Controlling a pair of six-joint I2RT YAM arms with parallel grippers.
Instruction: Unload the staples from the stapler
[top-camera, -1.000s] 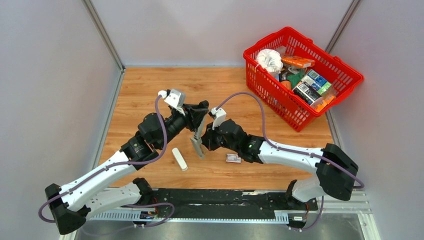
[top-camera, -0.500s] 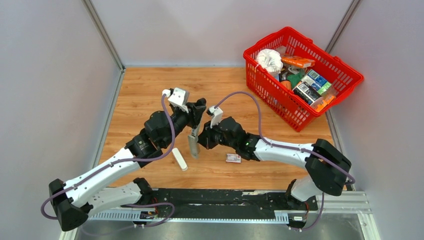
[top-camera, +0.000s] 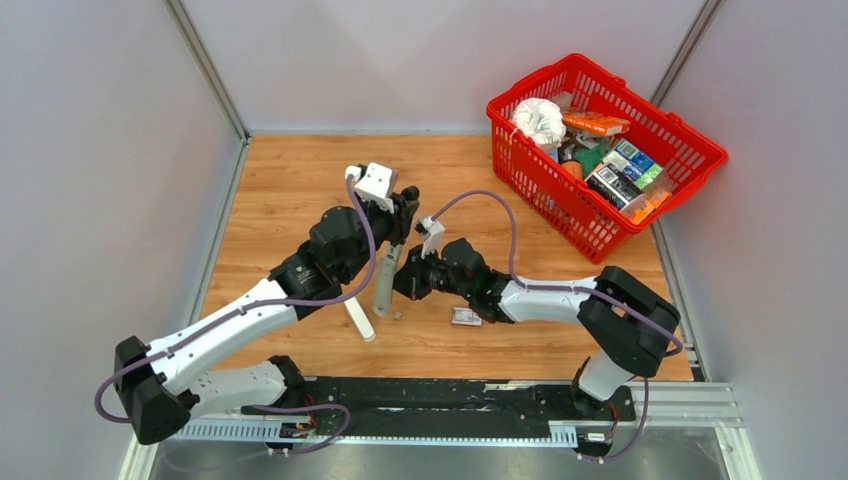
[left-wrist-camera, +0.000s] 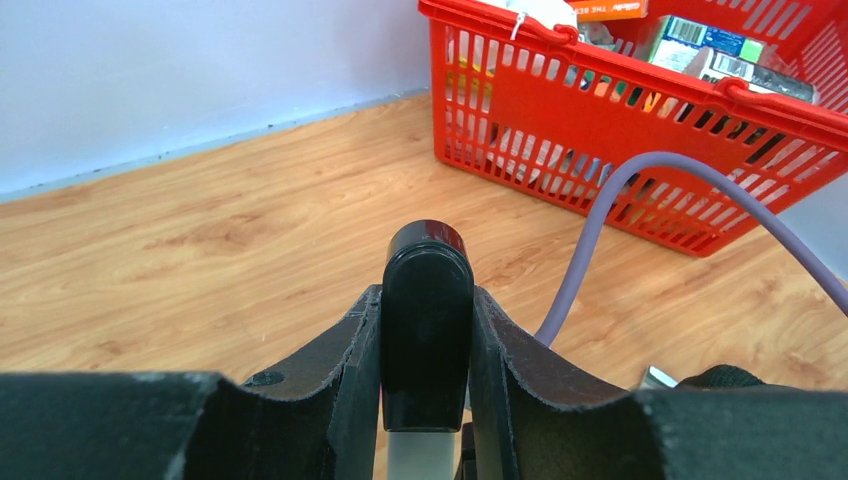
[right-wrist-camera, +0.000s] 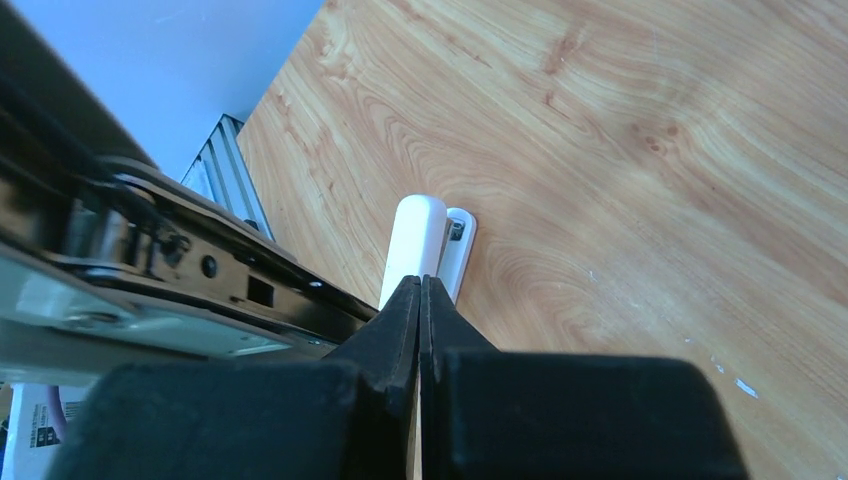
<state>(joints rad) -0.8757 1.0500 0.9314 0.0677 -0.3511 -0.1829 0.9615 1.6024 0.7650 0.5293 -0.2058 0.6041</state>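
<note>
We judged the unloading all but done. On the wooden table (top-camera: 290, 190), the red basket (top-camera: 548, 195) at the far right held cartons, packets and a white bag, well apart from both arms. Our left gripper (left-wrist-camera: 425, 310) clamped the stapler (top-camera: 385, 285) by its black end, hanging it upright; our right gripper (right-wrist-camera: 418, 300) sat pinched shut and empty just beside it. A white bar (top-camera: 359, 319) and small box (top-camera: 465, 317) lay near. The staples we could not make out; a speck (top-camera: 397, 316) beneath was too small to name.

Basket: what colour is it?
Red. The basket shows best in the top external view.
</note>
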